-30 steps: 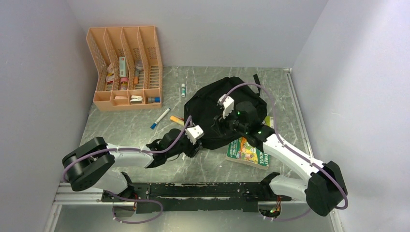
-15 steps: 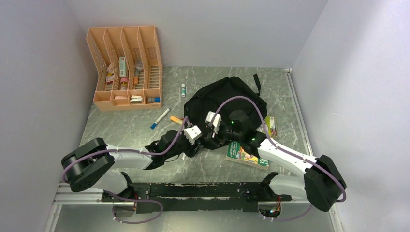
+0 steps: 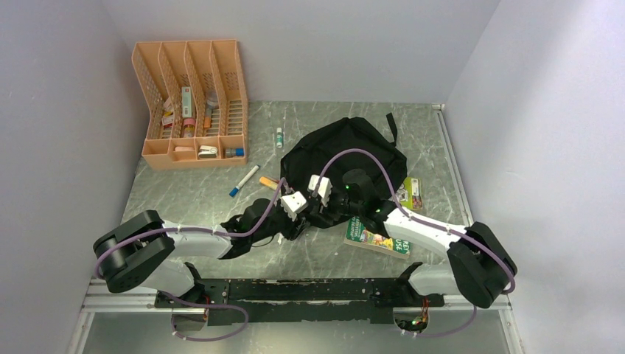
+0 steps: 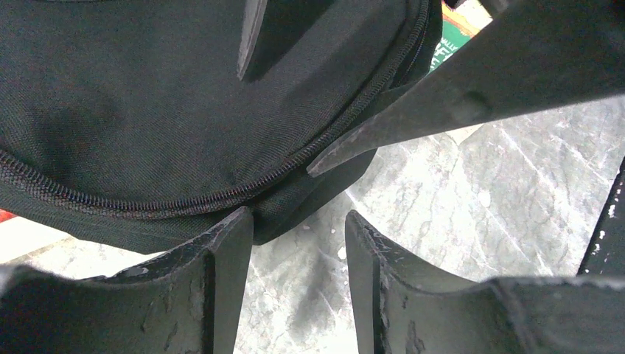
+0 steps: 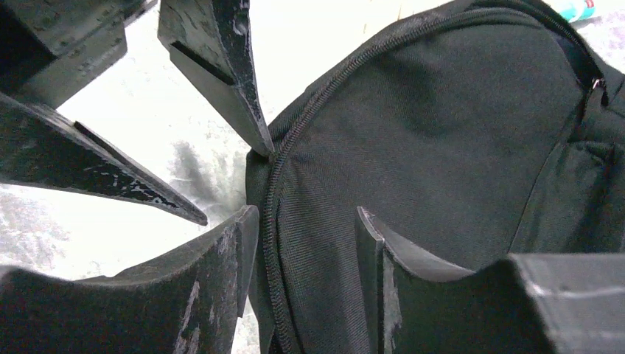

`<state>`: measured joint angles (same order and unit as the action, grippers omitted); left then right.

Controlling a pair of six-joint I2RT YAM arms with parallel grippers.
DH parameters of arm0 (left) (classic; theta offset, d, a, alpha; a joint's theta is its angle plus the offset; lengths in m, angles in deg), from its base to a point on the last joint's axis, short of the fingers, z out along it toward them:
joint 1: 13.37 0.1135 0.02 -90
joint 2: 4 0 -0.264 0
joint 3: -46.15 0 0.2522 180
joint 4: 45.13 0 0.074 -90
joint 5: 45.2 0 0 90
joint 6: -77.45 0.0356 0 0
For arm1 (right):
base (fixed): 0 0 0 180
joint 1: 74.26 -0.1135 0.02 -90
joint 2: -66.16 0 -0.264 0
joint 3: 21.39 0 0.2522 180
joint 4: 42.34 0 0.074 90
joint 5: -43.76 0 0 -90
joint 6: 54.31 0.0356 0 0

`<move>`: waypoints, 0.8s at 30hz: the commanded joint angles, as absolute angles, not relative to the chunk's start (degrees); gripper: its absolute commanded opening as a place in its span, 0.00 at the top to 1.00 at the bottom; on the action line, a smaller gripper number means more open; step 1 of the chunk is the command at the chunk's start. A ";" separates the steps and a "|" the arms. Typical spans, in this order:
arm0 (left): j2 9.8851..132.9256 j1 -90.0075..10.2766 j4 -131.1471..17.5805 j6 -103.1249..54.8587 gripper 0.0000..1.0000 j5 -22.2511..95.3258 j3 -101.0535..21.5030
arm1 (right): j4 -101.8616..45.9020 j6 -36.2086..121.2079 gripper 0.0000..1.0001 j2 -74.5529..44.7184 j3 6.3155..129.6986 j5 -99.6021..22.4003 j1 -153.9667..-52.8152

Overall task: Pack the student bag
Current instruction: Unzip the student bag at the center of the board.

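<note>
Top external: high behind the arm bases, looking down over the whole grey marbled surface (image 3: 191, 199).
Left wrist: very close, past the left fingers (image 4: 184, 295) onto the large black soft fabric backpack (image 4: 133, 96).
Right wrist: equally close, past the right fingers (image 5: 184, 295).
Shared: both wrist views take in the backpack's zippered rim facing the surface's near edge.

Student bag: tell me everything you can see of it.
The student bag is a large, rounded backpack of black woven fabric, lying flat on the table, a strap trailing at its far side. The zip that shows along its curved edge is open. The left gripper and right gripper stand open at its near edge, tips at the zip seam. A green book lies at that edge.
</note>
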<state>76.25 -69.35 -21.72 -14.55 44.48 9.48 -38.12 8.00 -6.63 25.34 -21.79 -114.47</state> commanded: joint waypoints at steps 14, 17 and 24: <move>76.33 -69.30 -17.50 -15.45 0.47 41.11 10.04 | -44.47 7.49 0.76 -10.30 23.64 -25.74 -114.79; 76.24 -69.30 -17.52 -15.38 0.47 41.15 10.04 | -45.20 8.12 0.86 -9.86 23.49 -26.35 -114.77; 76.07 -69.27 -17.39 -15.50 0.47 41.77 10.20 | -47.84 11.41 1.00 -6.00 22.90 -27.35 -114.42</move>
